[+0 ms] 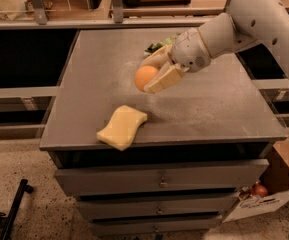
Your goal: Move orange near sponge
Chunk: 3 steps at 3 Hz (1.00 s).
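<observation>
Orange [144, 78] is gripped in the hand [150, 76], above the bench [209, 104]. Sponge [122, 127] lies below the hand, nearer the front edge. Go down slowly; let go beside it.

I saw the scene in warm, rather dim light that fell from above. The grey table [219, 109] showed a pale, dusty sheen near its middle, with no hard glare. The gripper [153, 75], over the table's middle and clasping the orange [144, 78], was lit on its upper side and shaded below. The sponge [122, 127] glowed softly. The recesses left and right of the table sank into near black.
</observation>
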Each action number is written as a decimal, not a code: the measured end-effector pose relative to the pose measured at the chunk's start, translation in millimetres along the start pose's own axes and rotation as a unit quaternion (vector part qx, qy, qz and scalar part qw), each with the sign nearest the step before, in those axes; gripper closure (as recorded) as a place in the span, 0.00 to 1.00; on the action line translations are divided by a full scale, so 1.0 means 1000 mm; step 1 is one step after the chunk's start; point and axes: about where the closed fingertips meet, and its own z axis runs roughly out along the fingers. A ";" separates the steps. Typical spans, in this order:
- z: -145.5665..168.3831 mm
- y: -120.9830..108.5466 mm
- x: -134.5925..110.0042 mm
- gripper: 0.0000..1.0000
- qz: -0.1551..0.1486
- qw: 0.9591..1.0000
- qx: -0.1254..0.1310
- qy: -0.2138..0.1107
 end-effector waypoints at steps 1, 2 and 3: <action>0.010 0.010 0.002 0.75 0.000 1.000 -0.022 -0.009; 0.019 0.017 0.006 0.54 -0.003 0.999 -0.040 -0.017; 0.024 0.022 0.010 0.30 -0.008 0.999 -0.049 -0.017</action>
